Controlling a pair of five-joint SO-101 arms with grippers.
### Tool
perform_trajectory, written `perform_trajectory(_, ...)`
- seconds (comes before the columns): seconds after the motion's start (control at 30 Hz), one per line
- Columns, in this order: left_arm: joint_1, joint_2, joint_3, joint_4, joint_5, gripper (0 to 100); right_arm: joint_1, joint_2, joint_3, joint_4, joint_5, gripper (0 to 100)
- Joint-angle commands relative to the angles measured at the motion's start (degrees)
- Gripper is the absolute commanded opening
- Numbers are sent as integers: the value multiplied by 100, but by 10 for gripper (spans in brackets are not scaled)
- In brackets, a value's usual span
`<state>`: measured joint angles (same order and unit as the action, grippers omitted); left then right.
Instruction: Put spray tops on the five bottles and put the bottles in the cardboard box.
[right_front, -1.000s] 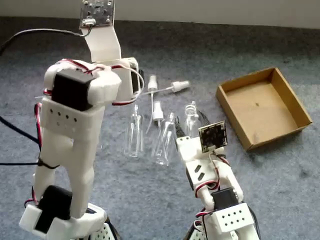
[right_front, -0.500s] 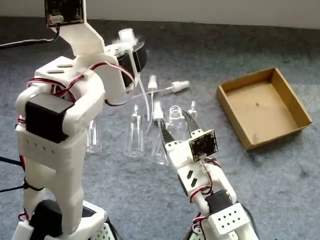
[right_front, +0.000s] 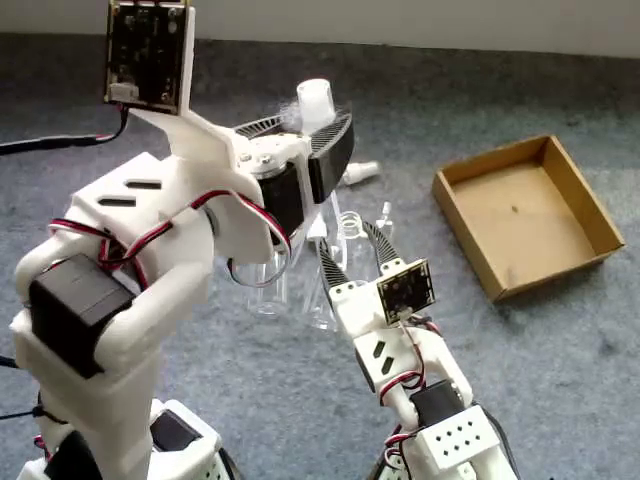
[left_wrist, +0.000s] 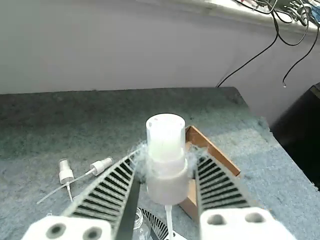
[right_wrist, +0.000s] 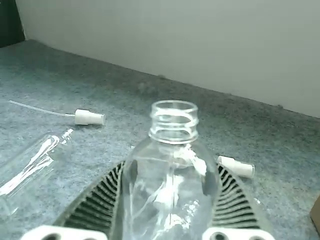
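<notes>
Left gripper (right_front: 308, 125) is up high, well above the table, fingers closed part way and clamped on a white spray top (left_wrist: 165, 137), dip tube hanging down between them. Below and behind it on the grey mat (right_front: 520, 380), two loose spray tops (left_wrist: 65, 172) lie near each other, unfitted. At least one bare bottle (right_wrist: 30, 157) lies on its side to the left of the right arm; a couple more clear ones lie between the arms, count unclear from here. Right gripper (right_front: 348, 238) is low near the middle, closed around an upright bottle (right_wrist: 172, 165) with its threaded neck open, no top on it. Cardboard box (right_front: 465, 235) sits far right, well apart from everything, nothing in it. My read: zero bottles capped, zero boxed. First cap-to-bottle mating looks like the step in hand; all five fittings and all five placements are left.
</notes>
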<state>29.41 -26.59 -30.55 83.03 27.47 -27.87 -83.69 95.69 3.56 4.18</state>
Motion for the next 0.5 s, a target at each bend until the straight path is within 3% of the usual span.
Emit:
perform_trajectory(0.0, 136, -347, 286, -114, -527, 4, -57, -101, 330, -127, -18, 115)
perform_trajectory(0.1, 163, -602, 866, -255, -1108, 4, -57, -101, 347, -127, -18, 115)
perform_trajectory(0.3, 163, -1666, 2211, -1371, -1978, 4, -57, -101, 374, -127, -18, 115)
perform_trajectory(0.47, 145, -2484, 3996, -3200, -2338, 4, -57, -101, 374, -127, -18, 115)
